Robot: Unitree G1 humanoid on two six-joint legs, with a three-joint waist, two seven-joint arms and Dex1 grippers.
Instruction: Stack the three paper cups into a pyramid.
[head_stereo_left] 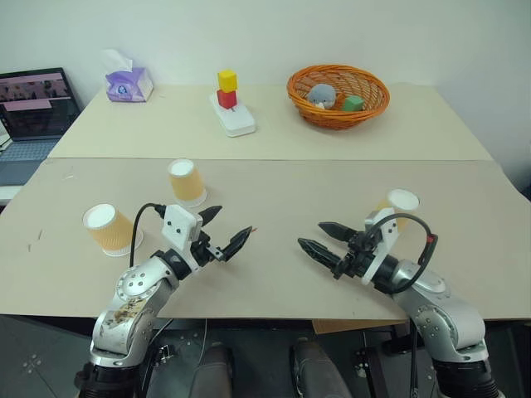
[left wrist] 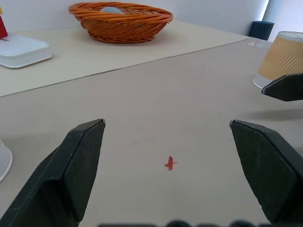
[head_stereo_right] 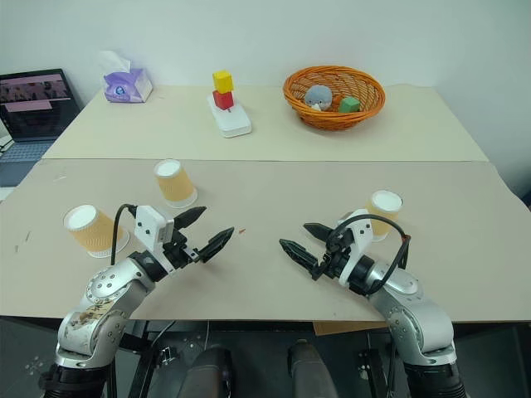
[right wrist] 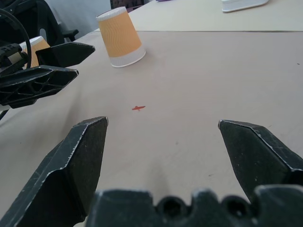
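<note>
We note the left tool and the right tool both hovering over the beige worktop, black fingers spread wide and empty, tips turned inward toward each other with a gap of bare surface between them; a small red cross mark sits on the worktop in that gap. The three tan-orange ribbed paper cups all stand upside down and well apart: one just beyond the left tool, one at the far left beside the left arm, and one behind the right tool, partly hidden by its wrist. No pyramid is begun; we judge the step in hand to be the first pick. Our advice: take the nearest cup with the left tool, approach level, and close across the ribbed wall at mid-height, gently, since thin paper will likely buckle. Set two cups mouth-down, touching or just beside one another near the red mark, so the third can bridge both. The right tool must back off a little to reach its cup. At the far side sit an orange wicker basket, a stack of red and yellow blocks and a purple tissue pack, clear of the work.
</note>
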